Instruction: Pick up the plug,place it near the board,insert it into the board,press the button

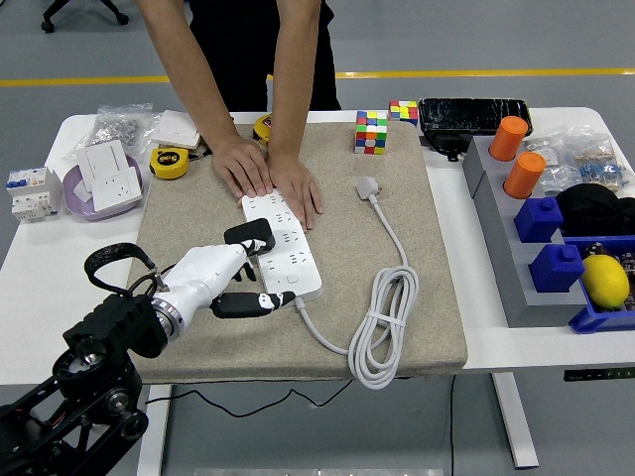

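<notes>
The white power strip [290,260] lies on the beige mat [437,297], running from the middle toward the near edge. Its white plug [369,186] lies loose on the mat to the right, with the cable coiled [382,327] near the mat's front. My left hand [256,270] is at the strip's near left side, fingers curled and holding nothing; the black thumb tip [250,302] lies on the mat just left of the strip's near end. A person's two hands [270,178] press flat on the strip's far end. The right arm is out of view.
Two puzzle cubes [372,131] and a black case [474,115] stand at the mat's far edge. Grey and blue bins [556,238] with orange cylinders and a lemon fill the right side. A purple bowl [99,188] and tape measures [170,162] sit at the left.
</notes>
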